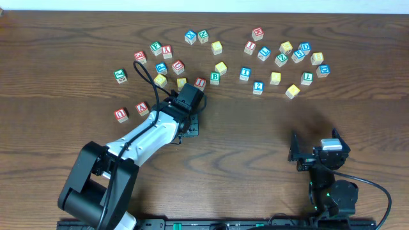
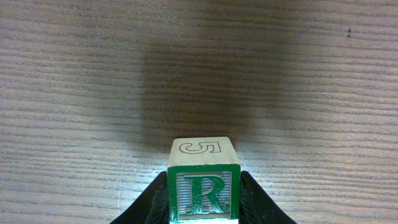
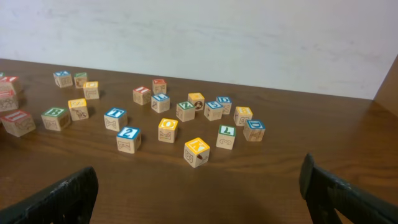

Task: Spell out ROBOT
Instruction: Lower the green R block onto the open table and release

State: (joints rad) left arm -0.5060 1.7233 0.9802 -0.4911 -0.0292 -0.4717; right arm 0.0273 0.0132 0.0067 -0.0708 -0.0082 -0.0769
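My left gripper (image 2: 204,202) is shut on a green R block (image 2: 204,186), whose side face shows a 5. It holds the block over bare wood. In the overhead view the left gripper (image 1: 190,122) is at the table's middle, just below the left cluster of blocks, and hides the R block. My right gripper (image 1: 316,154) is open and empty at the front right; its two fingers frame the right wrist view (image 3: 199,199). Several letter blocks lie scattered at the back, among them a green B (image 1: 215,77) and a blue T (image 1: 245,73).
Two red blocks (image 1: 131,112) sit apart at the left. A yellow block (image 1: 293,91) and a blue block (image 1: 258,87) are the nearest of the right cluster; the yellow one also shows in the right wrist view (image 3: 196,151). A pale wall stands behind the table.
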